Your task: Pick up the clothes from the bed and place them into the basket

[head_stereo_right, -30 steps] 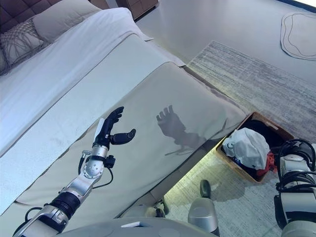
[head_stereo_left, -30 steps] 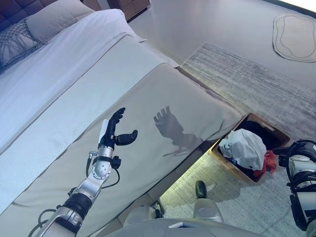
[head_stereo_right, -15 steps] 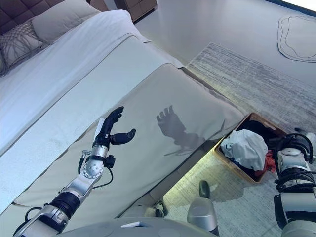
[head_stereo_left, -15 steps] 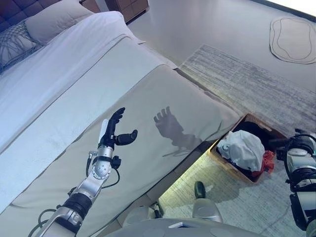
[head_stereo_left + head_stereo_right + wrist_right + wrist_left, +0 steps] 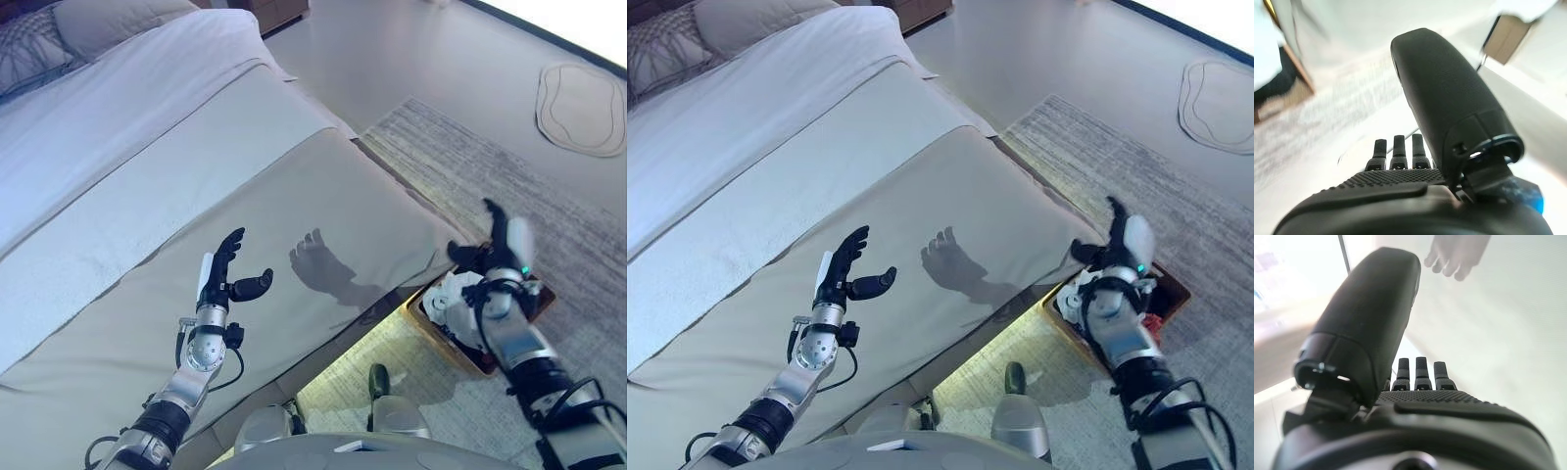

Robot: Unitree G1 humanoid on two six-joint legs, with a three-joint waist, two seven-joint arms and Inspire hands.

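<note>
The basket (image 5: 1173, 286) stands on the rug at the foot of the bed. It holds a white garment (image 5: 446, 299), dark clothes and a bit of red cloth (image 5: 1151, 323). My right hand (image 5: 502, 245) is raised above the basket, fingers straight, holding nothing; the right wrist view shows its straight fingers (image 5: 1395, 152) and the basket's corner (image 5: 1300, 78). My left hand (image 5: 223, 277) hovers open above the bed's smooth grey cover (image 5: 323, 186), thumb out, holding nothing. Its shadow (image 5: 318, 266) falls on the cover.
The bed has a white sheet (image 5: 118, 108) and pillows (image 5: 108, 20) at its far end. A grey striped rug (image 5: 549, 196) lies under the basket. A pale oval mat (image 5: 578, 93) lies on the floor beyond. Wooden furniture (image 5: 279, 10) stands past the bed.
My right arm has swung up and in from the lower right, so its open hand now stands over the basket. The camera has shifted. The left hand has barely moved.
</note>
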